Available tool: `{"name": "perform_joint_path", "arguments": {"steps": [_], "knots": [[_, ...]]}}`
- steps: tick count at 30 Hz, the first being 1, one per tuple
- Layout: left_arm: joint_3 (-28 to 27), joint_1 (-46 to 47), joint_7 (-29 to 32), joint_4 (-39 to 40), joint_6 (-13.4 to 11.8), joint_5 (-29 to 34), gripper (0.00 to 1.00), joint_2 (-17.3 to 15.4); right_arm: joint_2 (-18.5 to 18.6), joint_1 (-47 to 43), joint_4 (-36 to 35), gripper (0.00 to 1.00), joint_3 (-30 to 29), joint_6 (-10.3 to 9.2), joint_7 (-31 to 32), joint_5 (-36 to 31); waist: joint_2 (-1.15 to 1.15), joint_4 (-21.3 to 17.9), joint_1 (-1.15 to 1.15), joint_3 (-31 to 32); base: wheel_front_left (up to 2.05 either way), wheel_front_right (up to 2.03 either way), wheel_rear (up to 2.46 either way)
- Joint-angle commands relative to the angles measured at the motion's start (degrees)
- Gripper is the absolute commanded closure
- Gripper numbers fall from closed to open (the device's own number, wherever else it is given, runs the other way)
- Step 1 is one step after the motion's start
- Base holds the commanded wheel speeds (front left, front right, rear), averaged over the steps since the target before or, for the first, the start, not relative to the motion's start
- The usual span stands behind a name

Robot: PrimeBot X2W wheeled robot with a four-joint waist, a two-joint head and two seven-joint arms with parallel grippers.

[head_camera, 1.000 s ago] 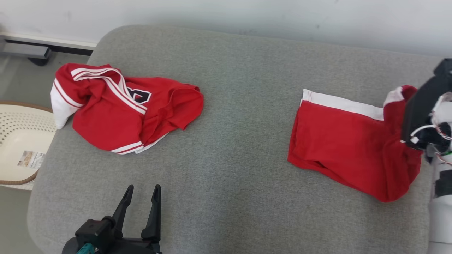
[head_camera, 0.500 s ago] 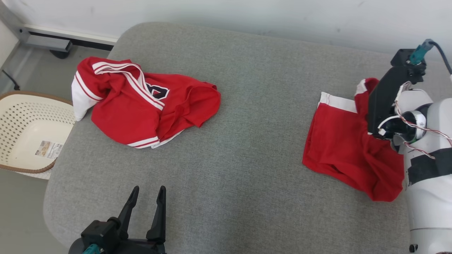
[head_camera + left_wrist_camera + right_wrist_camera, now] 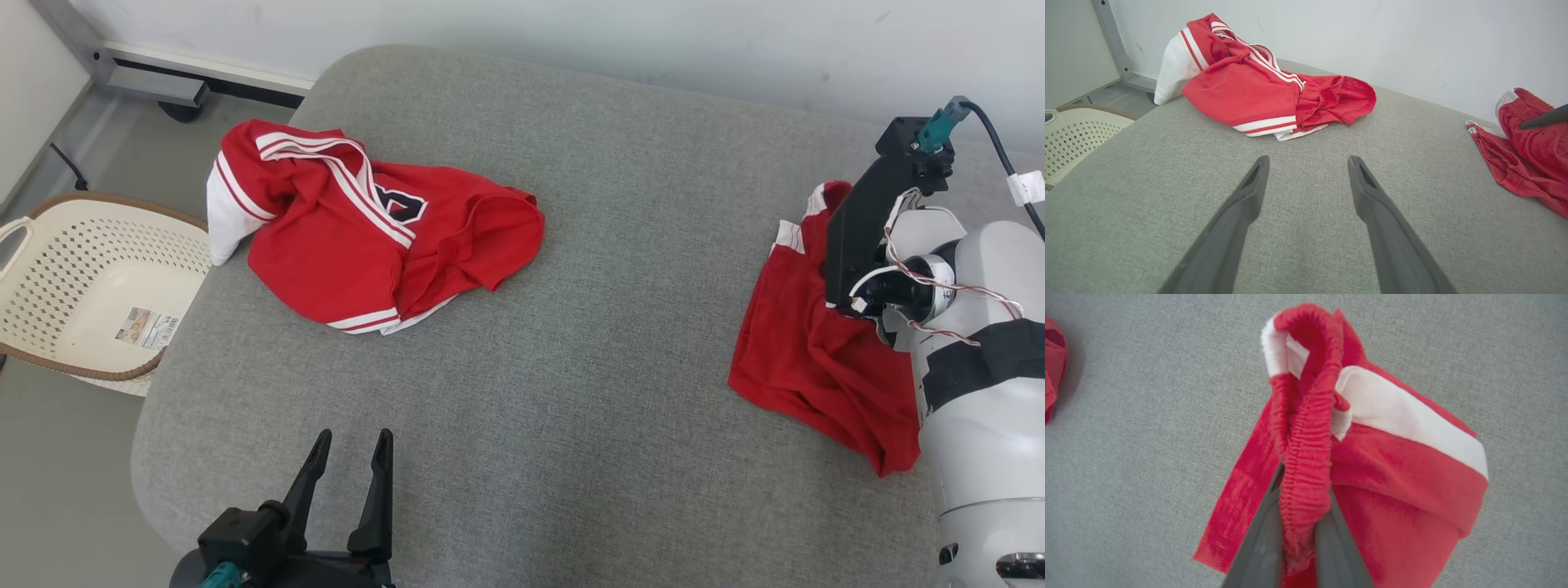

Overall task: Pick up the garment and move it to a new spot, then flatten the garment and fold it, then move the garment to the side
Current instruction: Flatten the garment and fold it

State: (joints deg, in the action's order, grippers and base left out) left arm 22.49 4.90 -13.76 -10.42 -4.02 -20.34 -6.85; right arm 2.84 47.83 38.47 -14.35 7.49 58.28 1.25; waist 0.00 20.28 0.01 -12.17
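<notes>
Right gripper [image 3: 1305,484]: two dark fingers drawn close together, pinching the gathered elastic waistband of the red shorts [image 3: 1396,465]. In the right wrist view the waistband bunches between the fingers and rises toward the top of the frame. In the head view the gripper's black body sits near the right edge, over the upper part of the shorts [image 3: 804,359], with the pale forearm at the lower right.

Grey cushion [image 3: 588,392]: broad upholstered surface with rounded corners, taking up most of the head view. Both garments lie on it.

Red jersey [image 3: 343,245]: crumpled heap at the upper left of the head view. White stripes run along collar and hem, a white sleeve hangs at the cushion's left edge, and part of a dark numeral shows. It is well apart from the shorts.

Red shorts, further: right side of the head view, raised at the waistband and draped, with the lower hem trailing on the cushion toward the lower right. A white side panel runs along one edge.

Cream basket [image 3: 73,253]: perforated plastic with a brown rim, at the left edge of the head view, just beside the cushion. A paper label [image 3: 147,327] lies on its bottom.

Left gripper [image 3: 353,441]: bottom of the head view, left of centre. Its fingers are spread apart over bare cushion and point toward the jersey [image 3: 1241,90] in the left wrist view.
</notes>
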Motion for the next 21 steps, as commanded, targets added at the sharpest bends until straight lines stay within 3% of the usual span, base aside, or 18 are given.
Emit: {"name": "perform_joint_path", "arguments": {"steps": [1, 2, 3, 15, 21], "knots": [[-0.14, 0.37, -0.5, -0.13, 0.05, -0.76, 0.0, -0.09, 0.13, 0.81, 0.27, 0.93, -0.14, 0.02, -0.57, -0.71, 0.0, 0.12, -0.01, 0.03, 0.0, 0.0, 0.0], [-0.12, 0.35, -0.49, -0.22, 0.02, -0.7, 0.0, -0.05, 0.14, 1.03, 0.84, 0.24, -0.22, 0.02, -1.09, -0.86, 0.0, 0.17, -0.01, 0.05, 0.0, 0.0, 0.0], [-0.11, 0.34, -0.57, -0.29, -0.01, -0.73, 0.0, -0.01, 0.14, 1.23, 1.36, 0.0, -0.31, 0.02, -1.51, -1.1, 0.0, 0.19, -0.01, 0.08, 0.0, 0.0, 0.0], [-0.4, -0.45, -0.98, -0.54, -0.35, -0.88, 0.0, -0.29, 0.14, 4.44, 3.78, 0.0, 0.69, 0.02, -5.59, 0.76, 0.0, -1.91, -0.01, 1.39, 0.0, 0.0, 0.0], [-0.55, -1.28, -1.07, -0.12, -0.73, -0.98, 0.0, -0.86, 0.16, 0.42, 0.21, 0.0, -4.95, 0.02, -3.95, -3.97, 0.0, -4.58, -0.01, 2.71, 0.0, 0.0, 0.0]]}}
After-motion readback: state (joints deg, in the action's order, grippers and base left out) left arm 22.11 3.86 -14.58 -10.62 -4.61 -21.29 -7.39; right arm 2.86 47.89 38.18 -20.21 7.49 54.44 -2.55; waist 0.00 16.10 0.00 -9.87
